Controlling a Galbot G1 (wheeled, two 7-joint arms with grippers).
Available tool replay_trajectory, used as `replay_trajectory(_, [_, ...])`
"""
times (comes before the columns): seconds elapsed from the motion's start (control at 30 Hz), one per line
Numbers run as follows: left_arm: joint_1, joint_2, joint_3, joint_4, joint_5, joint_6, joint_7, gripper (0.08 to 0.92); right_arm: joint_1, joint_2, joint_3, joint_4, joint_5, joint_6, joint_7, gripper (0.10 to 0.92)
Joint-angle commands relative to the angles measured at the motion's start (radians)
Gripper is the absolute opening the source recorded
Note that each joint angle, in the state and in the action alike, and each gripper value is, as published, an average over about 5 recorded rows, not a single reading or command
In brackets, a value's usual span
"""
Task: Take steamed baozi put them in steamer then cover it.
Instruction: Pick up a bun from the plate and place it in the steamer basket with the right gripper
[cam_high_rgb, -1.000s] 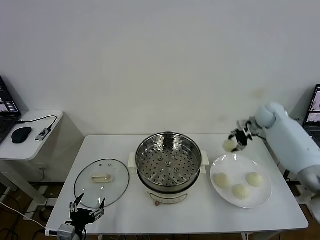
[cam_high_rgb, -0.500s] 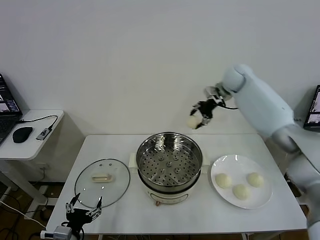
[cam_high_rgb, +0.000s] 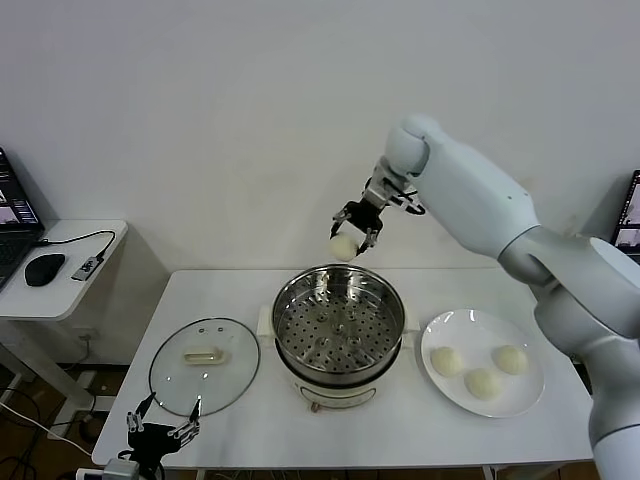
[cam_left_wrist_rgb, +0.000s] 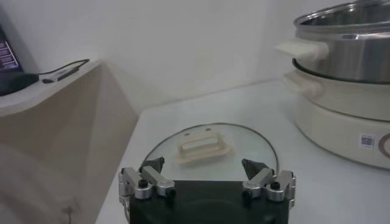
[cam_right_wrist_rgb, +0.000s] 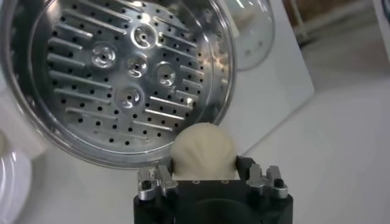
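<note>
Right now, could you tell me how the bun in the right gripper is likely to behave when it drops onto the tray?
The baozi, held in the right gripper, looks smooth and domed, so it may roll on the steamer tray. It seems soft, so the fingers could dent it.

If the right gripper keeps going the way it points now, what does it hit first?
Probably the steamer: the right gripper, shut on a baozi, points down near the pot's far rim, though depth is unclear.
</note>
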Motion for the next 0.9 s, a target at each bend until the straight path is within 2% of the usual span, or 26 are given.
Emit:
replay_trajectory(0.03, [0.005, -0.005, -0.003, -0.004, 0.001, 0.001, 0.0, 0.823, 0.014, 0.004, -0.065, 0.061, -0.069, 0.11, 0.021, 0.628])
replay_trajectory(0.13, [0.002, -0.011, 0.0, -0.001, 0.004, 0.001, 0.0, 0.823, 0.003, 0.01, -0.041, 0.101, -0.134, 0.11, -0.014, 0.628])
replay_trajectory(0.3, [0.005, -0.021, 0.0, -0.006, 0.005, 0.0, 0.0, 0.823, -0.017, 0.008, -0.046, 0.152, -0.136, 0.11, -0.044, 0.628])
replay_trajectory(0.6, [0.01, -0.021, -0.005, -0.011, -0.012, 0.002, 0.002, 0.823, -0.08, 0.034, -0.026, 0.092, -0.152, 0.109, -0.034, 0.628])
replay_trajectory(0.9, [-0.009, -0.022, 0.008, -0.006, -0.016, 0.004, 0.007, 0.823, -0.153, 0.048, 0.021, 0.064, -0.26, 0.109, -0.015, 0.628])
